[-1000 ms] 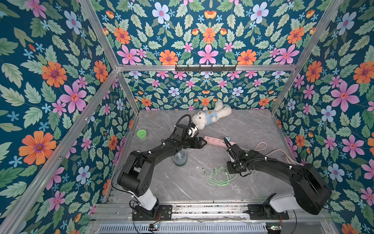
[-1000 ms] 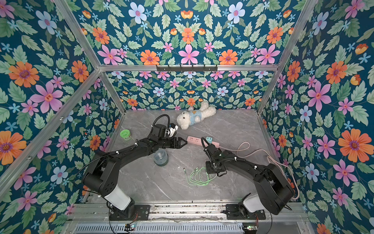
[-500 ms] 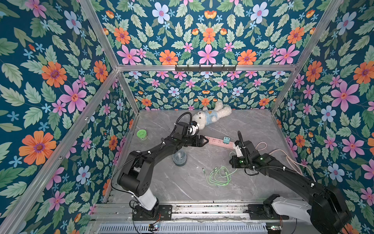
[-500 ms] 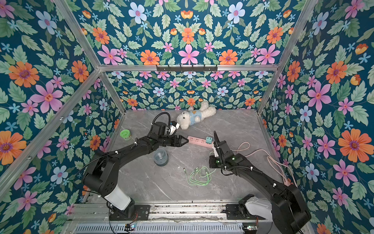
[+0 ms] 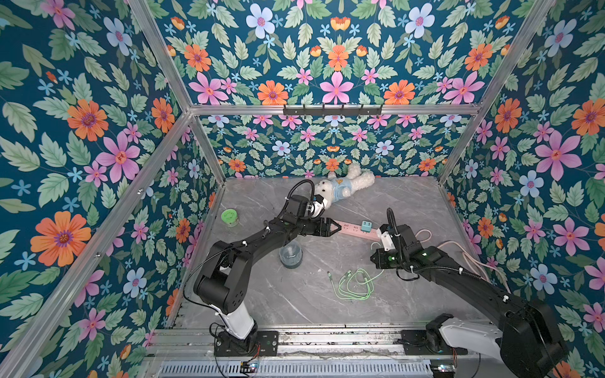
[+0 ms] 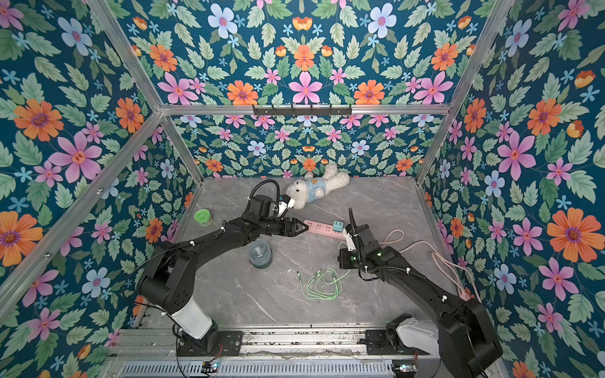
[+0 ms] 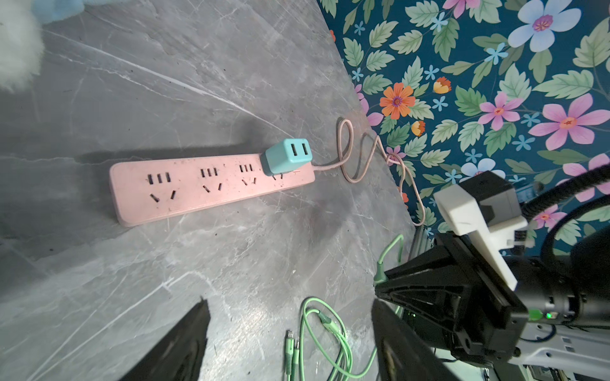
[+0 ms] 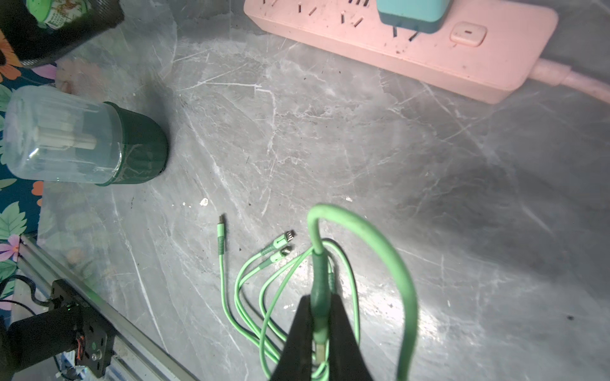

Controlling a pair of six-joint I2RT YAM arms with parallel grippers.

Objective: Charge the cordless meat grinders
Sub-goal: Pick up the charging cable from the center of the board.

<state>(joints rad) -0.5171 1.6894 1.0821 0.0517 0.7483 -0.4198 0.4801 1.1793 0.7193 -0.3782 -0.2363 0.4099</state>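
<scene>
Grey marble tabletop [image 5: 294,304]. On it: grinder [image 5: 290,256], upright; jar [image 5: 229,217] near left wall; plush toy [image 5: 343,185] at back; power strip [image 5: 352,228]; cable [image 5: 355,284], loosely coiled.

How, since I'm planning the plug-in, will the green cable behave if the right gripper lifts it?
Probably floppy: the green cable curls in a loop out of the right gripper, which pinches it. Likely light, being thin, so its loose coils on the table should drag along. Its free connector ends may dangle and swing.
</scene>
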